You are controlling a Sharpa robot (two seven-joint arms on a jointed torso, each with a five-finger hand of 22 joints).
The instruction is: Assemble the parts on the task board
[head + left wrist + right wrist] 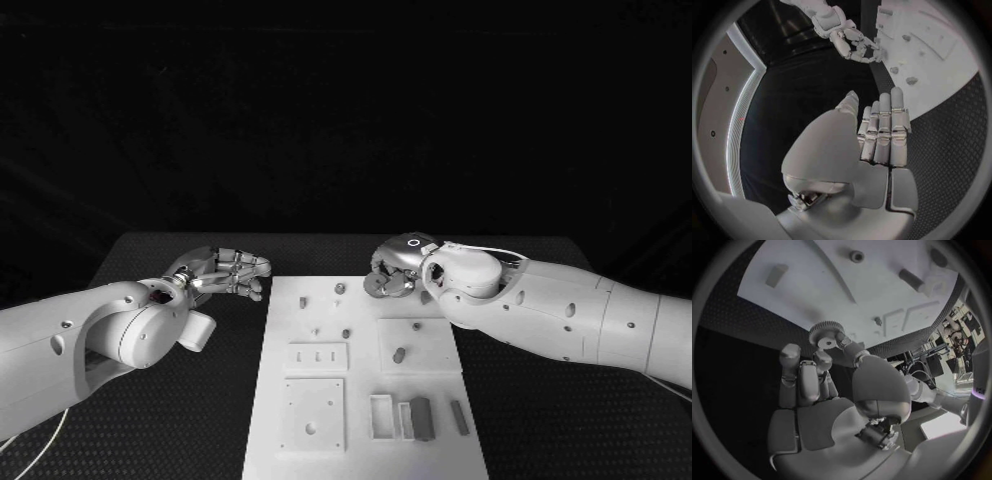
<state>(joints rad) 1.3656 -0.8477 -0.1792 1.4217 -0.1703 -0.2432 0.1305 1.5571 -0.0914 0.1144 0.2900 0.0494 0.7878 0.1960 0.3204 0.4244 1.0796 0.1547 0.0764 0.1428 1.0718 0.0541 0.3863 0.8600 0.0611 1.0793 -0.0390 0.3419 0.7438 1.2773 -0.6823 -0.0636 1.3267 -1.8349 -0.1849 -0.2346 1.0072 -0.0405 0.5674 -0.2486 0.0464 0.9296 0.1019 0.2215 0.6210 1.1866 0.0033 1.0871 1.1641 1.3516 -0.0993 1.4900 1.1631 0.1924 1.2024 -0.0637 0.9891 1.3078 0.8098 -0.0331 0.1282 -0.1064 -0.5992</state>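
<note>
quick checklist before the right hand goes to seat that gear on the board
1. Gear pinched in the right hand: ok, held at the fingertips.
2. Gear's centre hole unblocked: ok, seen in the right wrist view.
3. Left hand off the task board: ok, beside its left edge, holding nothing.
4. Right hand over the board: ok, above its far end.
5. Which peg takes the gear: cannot tell.
6. Loose parts at the near end clear of the hands: ok.
</note>
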